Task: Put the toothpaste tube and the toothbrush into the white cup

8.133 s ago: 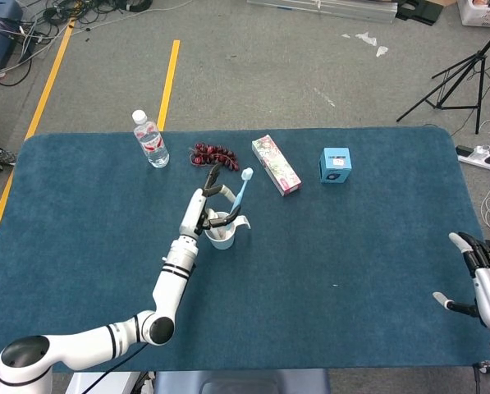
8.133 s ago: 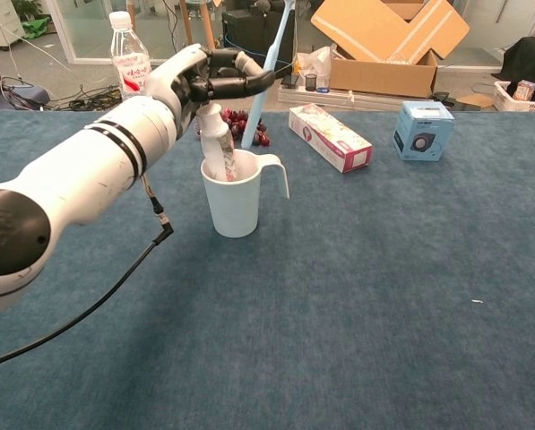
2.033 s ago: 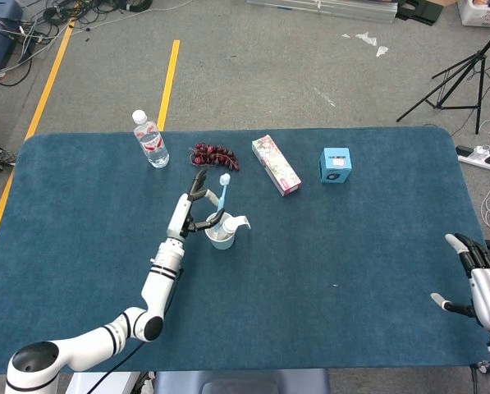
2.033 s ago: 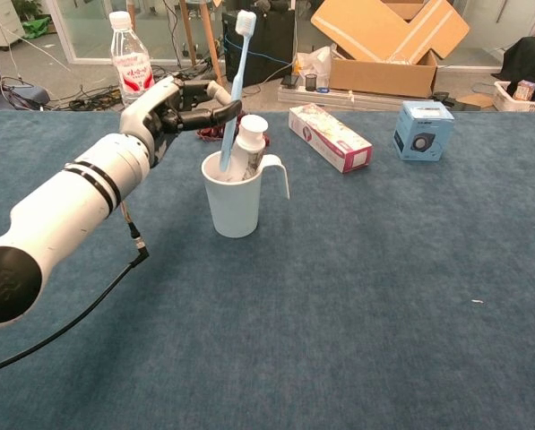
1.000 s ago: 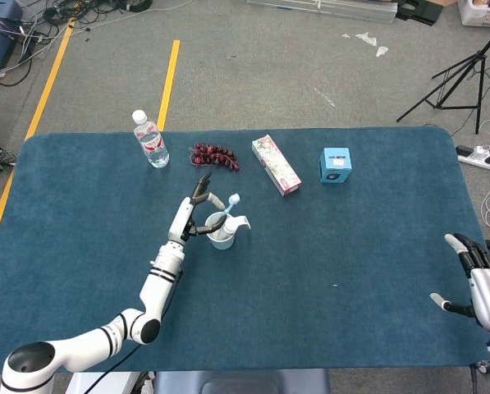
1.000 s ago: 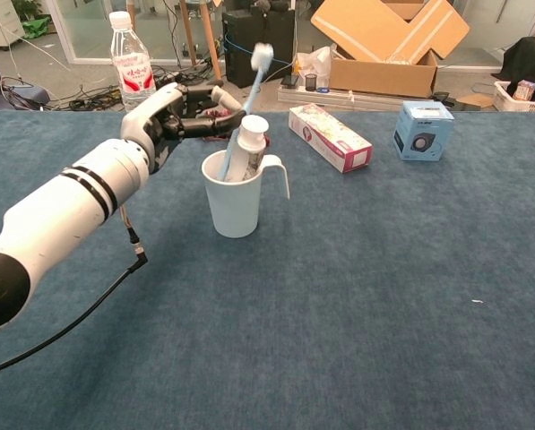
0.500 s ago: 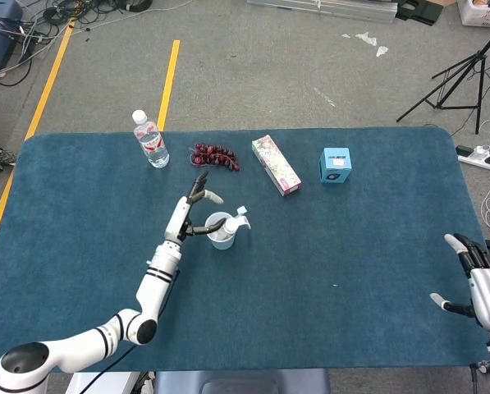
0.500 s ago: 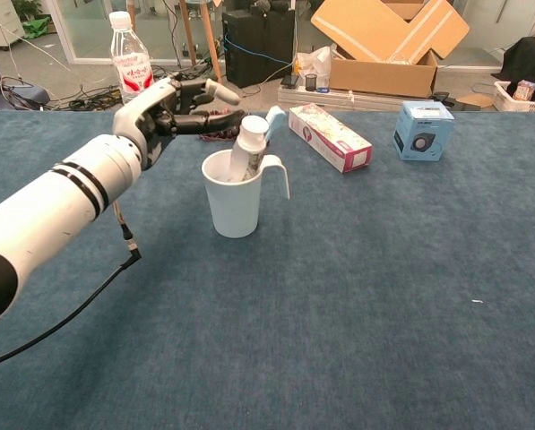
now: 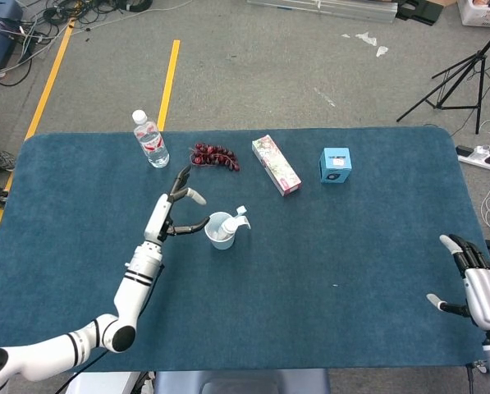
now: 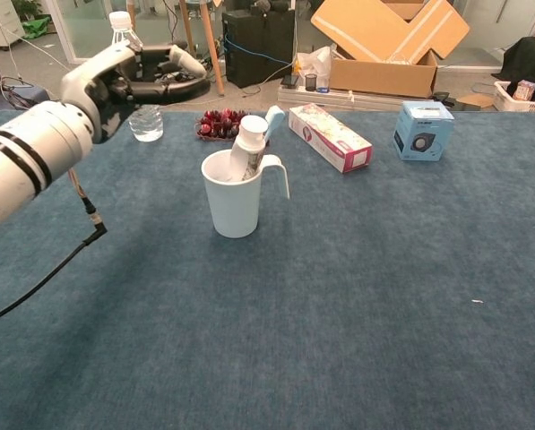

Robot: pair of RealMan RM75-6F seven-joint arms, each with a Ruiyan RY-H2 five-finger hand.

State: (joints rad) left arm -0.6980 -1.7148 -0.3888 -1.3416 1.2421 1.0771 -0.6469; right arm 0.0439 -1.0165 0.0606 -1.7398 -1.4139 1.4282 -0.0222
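The cup (image 10: 234, 202) stood mid-table on the blue felt-like cloth (image 9: 327, 246), well clear of every edge, with open cloth in front and to its right. The tube (image 10: 246, 146) and brush (image 10: 272, 120) leaned inside it, tops tilted toward the handle. The left hand (image 9: 176, 211) hovered beside the cup, fingers apart, empty. The right hand (image 9: 473, 283) sat at the table's edge, fingers spread.

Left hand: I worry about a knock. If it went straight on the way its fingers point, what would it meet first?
Probably the white cup, holding toothbrush and toothpaste tube. The left hand seems higher, so it might pass above.
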